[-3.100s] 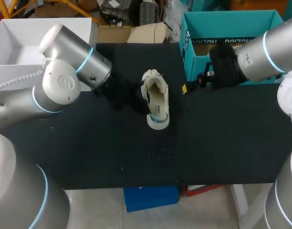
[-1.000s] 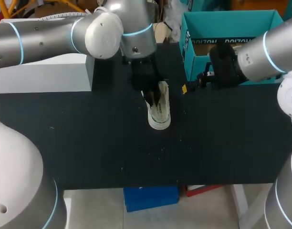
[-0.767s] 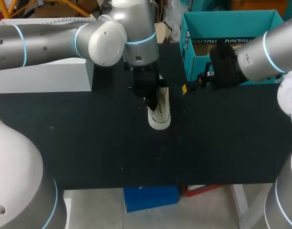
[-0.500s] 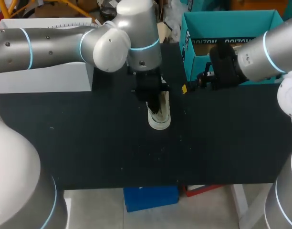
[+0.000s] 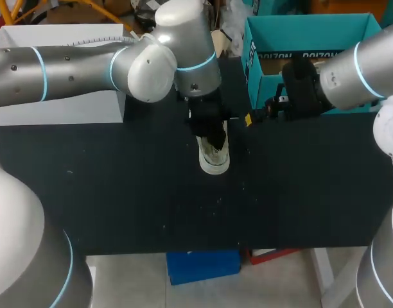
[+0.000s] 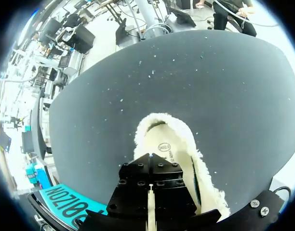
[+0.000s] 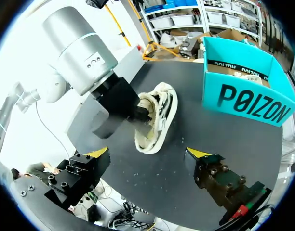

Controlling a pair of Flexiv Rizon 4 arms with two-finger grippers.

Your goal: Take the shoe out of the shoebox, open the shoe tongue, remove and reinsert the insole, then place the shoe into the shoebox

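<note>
While my left pincer [image 5: 212, 133] is hanging low over the shoe [image 5: 214, 163], I am seeing its finger blocks pressed together in the left wrist view, so it is closed. Its tips are hiding under the blocks, and I cannot tell whether anything thin is pinched between them. The shoe is lying sole-down near the middle of the black table [image 5: 119, 192], outside the teal shoebox [image 5: 251, 70], which is standing open at the far right side. My pincer is sitting right over the shoe's mouth, with the fleecy collar [image 6: 147, 122] and the pale insole [image 6: 170, 156] showing just ahead of it.

My right pincer [image 7: 147, 156] is waiting wide open beside the shoebox, apart from the shoe and touching nothing.

I am judging the shoe to be light, with a soft, fluffy upper that gives easily and a stiffer sole beneath. The insole is probably thin and floppy, so I am thinking its heel-end edge is the place to pinch, lifting it along the shoe's length. Being so light, the shoe is likely to rise with the insole unless my right pincer is steadying it at the toe or the sole's side. The fleece is looking grippy enough, not slippery.
</note>
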